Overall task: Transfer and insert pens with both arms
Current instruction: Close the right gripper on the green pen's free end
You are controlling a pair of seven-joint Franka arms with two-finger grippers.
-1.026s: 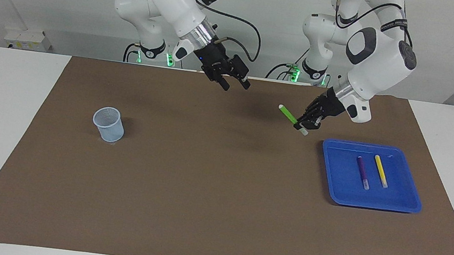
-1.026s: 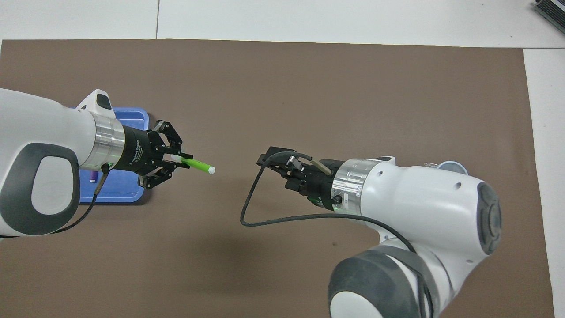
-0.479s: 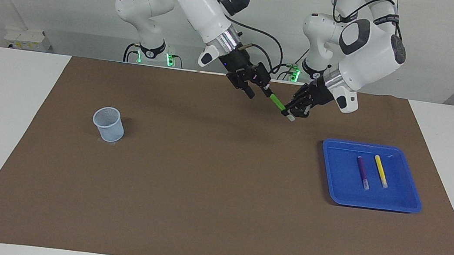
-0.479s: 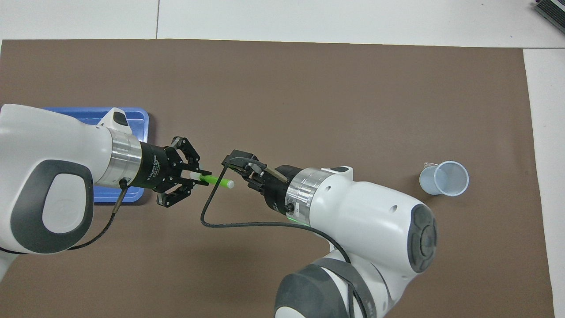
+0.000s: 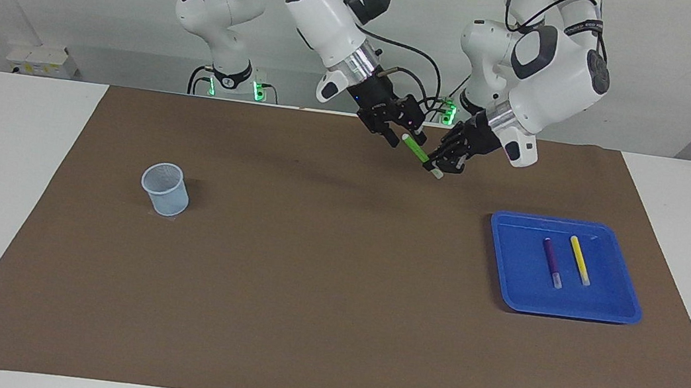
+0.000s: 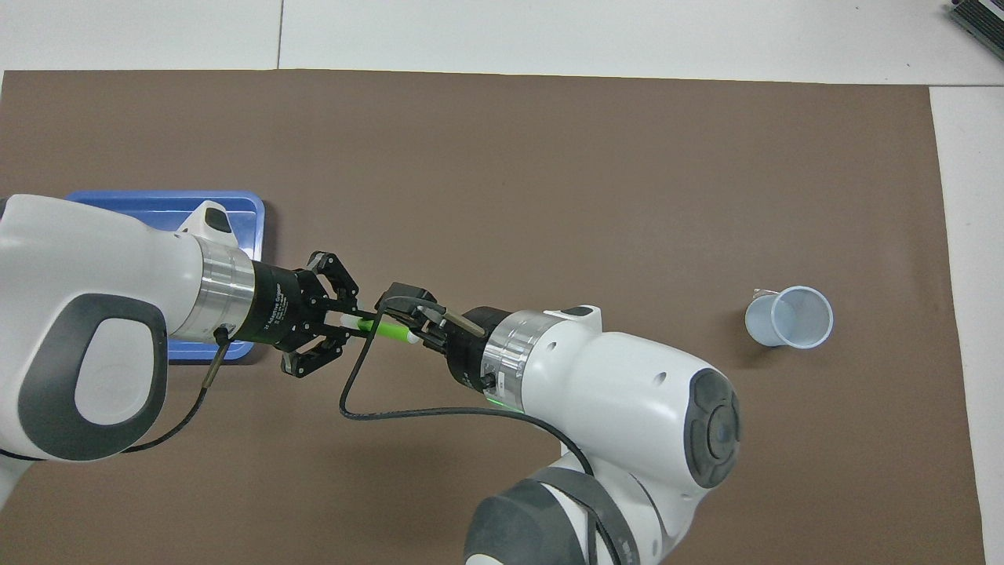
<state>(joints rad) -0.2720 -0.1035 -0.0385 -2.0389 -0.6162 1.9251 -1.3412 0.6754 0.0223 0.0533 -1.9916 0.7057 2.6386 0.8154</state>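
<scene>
The green pen [image 5: 418, 153] [image 6: 386, 329] hangs in the air over the brown mat, between the two grippers. My left gripper [image 5: 442, 166] [image 6: 346, 323] is shut on its pale cap end. My right gripper [image 5: 404, 136] [image 6: 408, 318] is open, with the pen's free end between its fingers. The purple pen [image 5: 552, 261] and the yellow pen [image 5: 579, 259] lie side by side in the blue tray [image 5: 570, 309] [image 6: 239, 205]. In the overhead view my left arm hides both of them.
A pale blue cup [image 5: 166, 189] [image 6: 788, 316] stands upright on the mat toward the right arm's end of the table. The brown mat [image 5: 318, 297] covers most of the white table. A black cable [image 6: 369, 404] loops down from my right wrist.
My left gripper carried the green pen away from the tray toward the middle. My right gripper swung in from the cup's side until the pen's free end lay between its fingers.
</scene>
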